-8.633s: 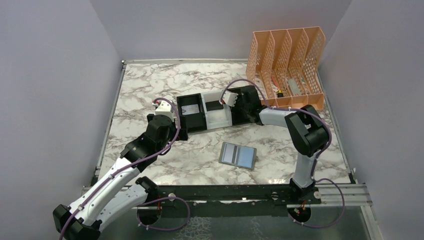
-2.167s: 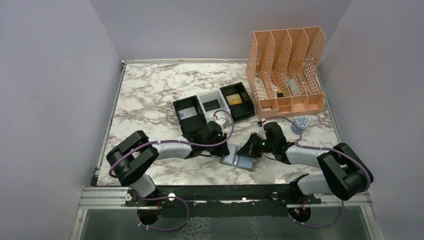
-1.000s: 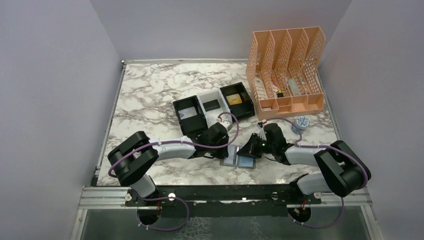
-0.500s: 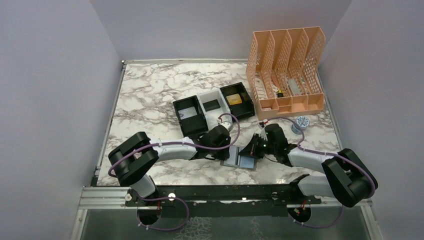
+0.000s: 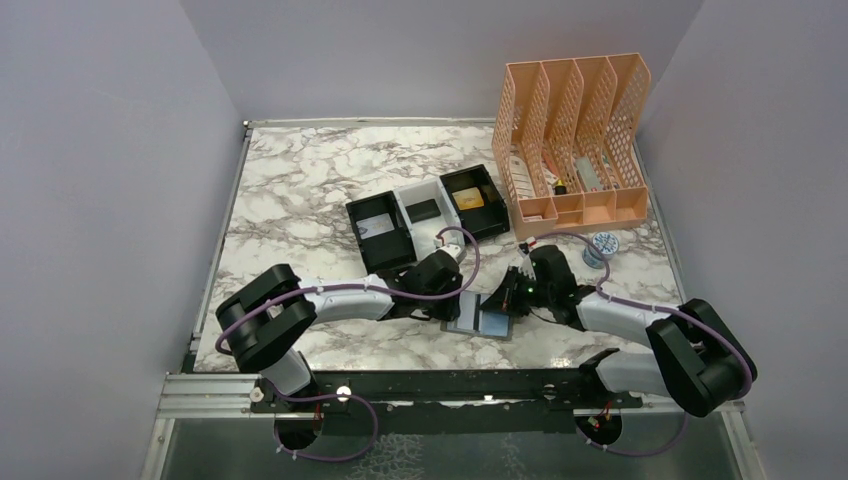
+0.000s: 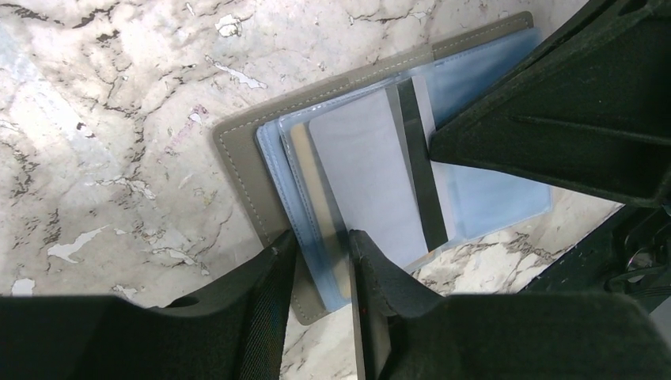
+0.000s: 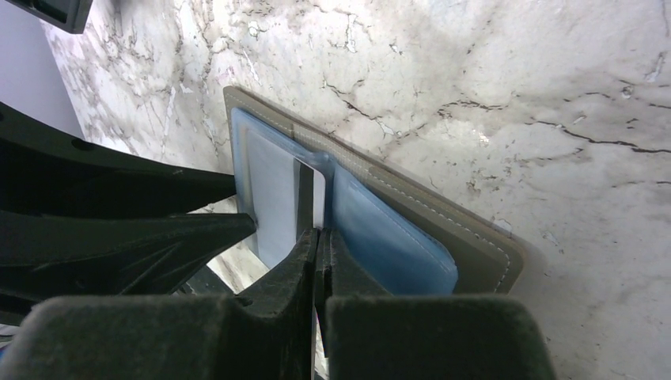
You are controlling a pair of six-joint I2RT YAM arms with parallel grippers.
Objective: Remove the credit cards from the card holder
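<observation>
The pale grey plastic credit card [image 6: 368, 178], black magnetic stripe up, sticks partly out of 1 blue-grey sleeve of the flat bifold card holder [image 6: 245, 170]. The holder is grey-taupe outside and lies open on the marbled tabletop [image 6: 119, 119]. A strip of a gold-yellow card [image 6: 318, 186] shows just beside the grey card, deeper in the same panel.

The right end effector [image 7: 316, 237] is clenched, its tips meeting at the card's striped end. I cannot tell whether the thin edge is nipped between them or only pushed. The left end effector [image 6: 320, 241] is released, its 2 fingers apart over the holder's outer edge on the card side. I cannot tell whether it bears down on the holder.

Beyond the holder stands a black-and-white 3-compartment tray [image 5: 398, 205], with what looks like another gold card [image 5: 470, 198] in 1 black compartment. The peach mesh file rack [image 5: 575, 110] is well apart from the holder.

The likely failures come from friction and the weak hold:
- The sleeve may grip the card, so a pull would drag the whole holder unless the left fingers pin it.
- Clenched tips can skid off so thin an edge.
- The gold-yellow card could slide along with the grey card or stay jammed.
- The 2 end effectors sit near each other over the holder and could knock together.
</observation>
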